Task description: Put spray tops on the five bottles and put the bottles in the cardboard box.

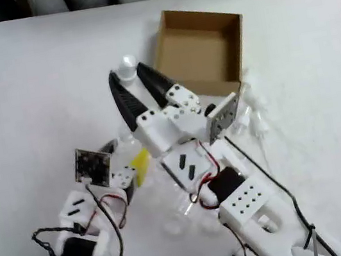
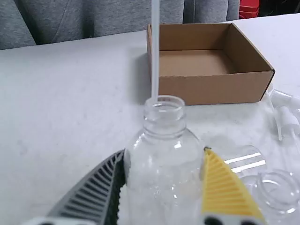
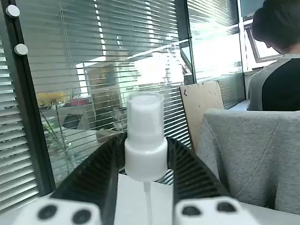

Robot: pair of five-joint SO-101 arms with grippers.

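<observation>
Capping step: the left pincer (image 2: 165,158) grips a bottle (image 2: 162,115). The right pincer (image 3: 145,146) clasps a spray top (image 3: 145,124), its tube (image 2: 155,47) at the mouth. Next it likely needs a straight descent.

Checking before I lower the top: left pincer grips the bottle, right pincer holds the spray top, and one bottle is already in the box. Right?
Not quite: the box is empty, as the high view shows. The rest stands: the left pincer grips the bottle and the right pincer holds the spray top.
</observation>
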